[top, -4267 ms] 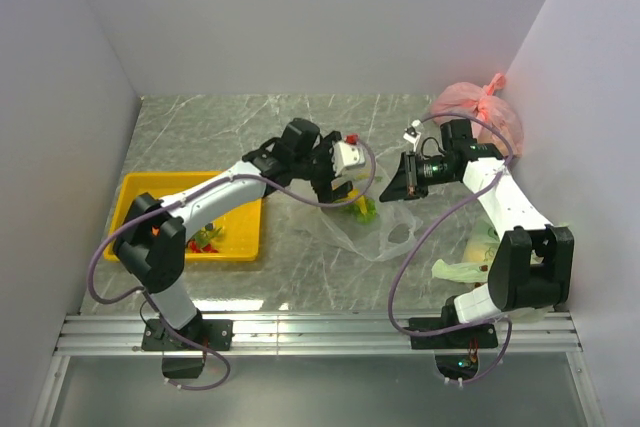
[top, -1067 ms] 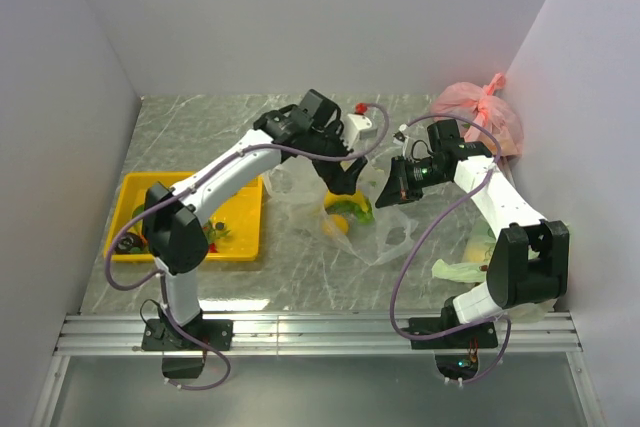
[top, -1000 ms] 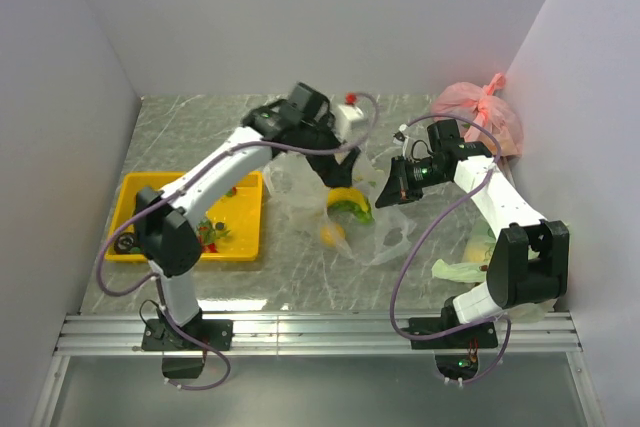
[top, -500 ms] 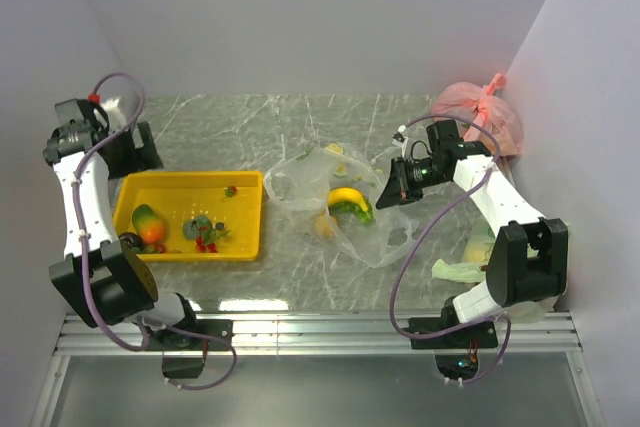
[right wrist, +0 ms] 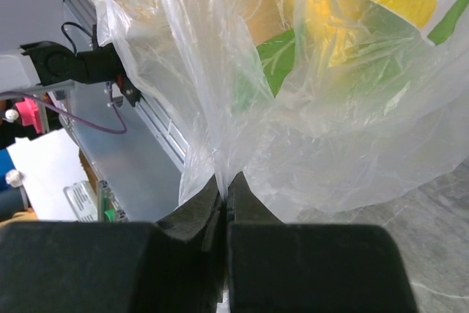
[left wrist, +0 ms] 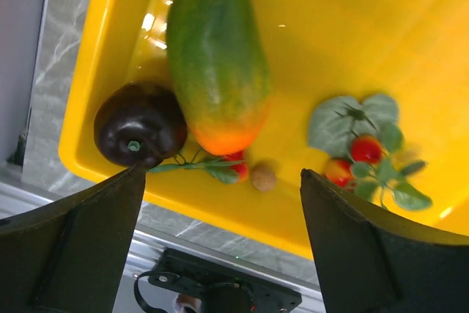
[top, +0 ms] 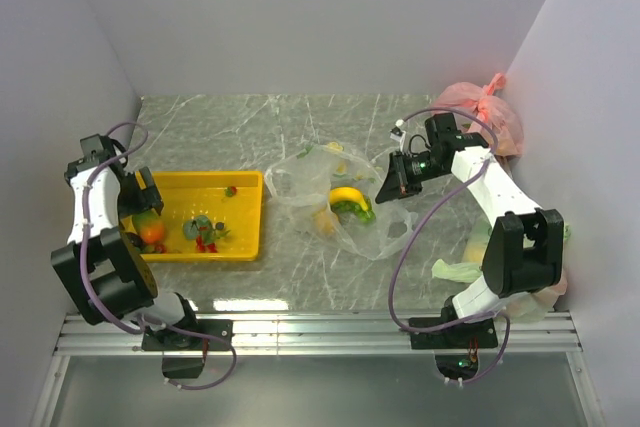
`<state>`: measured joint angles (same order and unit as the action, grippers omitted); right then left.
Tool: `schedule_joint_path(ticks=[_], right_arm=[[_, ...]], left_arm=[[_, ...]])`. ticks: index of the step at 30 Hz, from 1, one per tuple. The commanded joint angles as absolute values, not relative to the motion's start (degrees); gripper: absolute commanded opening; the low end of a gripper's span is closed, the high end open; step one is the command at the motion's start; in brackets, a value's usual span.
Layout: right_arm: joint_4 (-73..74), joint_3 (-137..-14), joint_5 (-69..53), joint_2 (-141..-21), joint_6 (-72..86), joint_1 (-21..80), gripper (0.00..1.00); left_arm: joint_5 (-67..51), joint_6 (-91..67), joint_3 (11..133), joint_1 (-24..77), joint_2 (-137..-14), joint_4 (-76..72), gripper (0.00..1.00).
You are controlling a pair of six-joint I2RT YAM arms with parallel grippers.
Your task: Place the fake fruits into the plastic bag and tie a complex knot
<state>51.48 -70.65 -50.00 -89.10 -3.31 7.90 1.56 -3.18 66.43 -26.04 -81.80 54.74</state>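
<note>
The marble table (top: 300,117) carries the plastic bag (top: 295,182) near its middle, slumped open and spreading toward the right edge. The yellow tray (top: 245,217) lies by the left edge, right next to the bag.

The right gripper (top: 388,179) sits at the bag's right side, and the wrist view shows its jaws pressed together on a fold of the clear film (right wrist: 308,108), which rises taut from the pinch. The left gripper (top: 142,195) hangs over the tray's left end with its jaws spread wide and nothing between them. Half a second ago it was beyond the tray's far left corner, and a second ago it was over the bag. The right gripper has barely moved, still clamped on the film.

Inside the bag lie the banana (top: 347,194), the green grape bunch (top: 357,213) touching it on the near side, and the yellow round fruit (top: 324,224) just left of them, none of them shifted in the last half second.

In the tray, below the open left jaws, a green-and-orange fruit (left wrist: 216,56) leans against a dark purple fruit (left wrist: 141,124) in the near left corner. Red berries (left wrist: 359,148) on leaves lie nearer the tray's middle, and a small brown ball (left wrist: 262,177) rests by the near rim.
</note>
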Motion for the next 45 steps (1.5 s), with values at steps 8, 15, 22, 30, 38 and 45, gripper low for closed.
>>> schedule_joint_path(ticks=[8,15,22,30,38,45], right_arm=[[54.4,-74.97,-50.54,-90.79,-6.33,7.91,0.0],[55.02,-75.5,-50.01,-91.41,-6.68,7.91,0.0],[54.76,-75.59,-49.39,-91.41,-6.42,7.82,0.0],[54.05,-74.44,-49.04,-90.62,-5.71,7.73,0.0],[52.03,-73.65,-50.62,-90.44,-2.99,7.82,0.0],[50.98,-73.13,-52.2,-89.13,-0.71,7.82,0.0]], left_arm=[[5.36,-7.47,62.23,-26.02,-88.59,44.83,0.93],[3.69,-6.59,59.94,-24.61,-94.74,37.45,0.93],[1.33,-8.44,60.29,-18.64,-97.47,34.98,0.82],[-14.47,-5.63,71.25,-9.94,-86.32,39.72,0.37],[-27.86,-0.63,89.19,14.04,-84.8,39.99,0.28],[-27.07,5.1,96.5,33.64,-93.16,34.55,0.34]])
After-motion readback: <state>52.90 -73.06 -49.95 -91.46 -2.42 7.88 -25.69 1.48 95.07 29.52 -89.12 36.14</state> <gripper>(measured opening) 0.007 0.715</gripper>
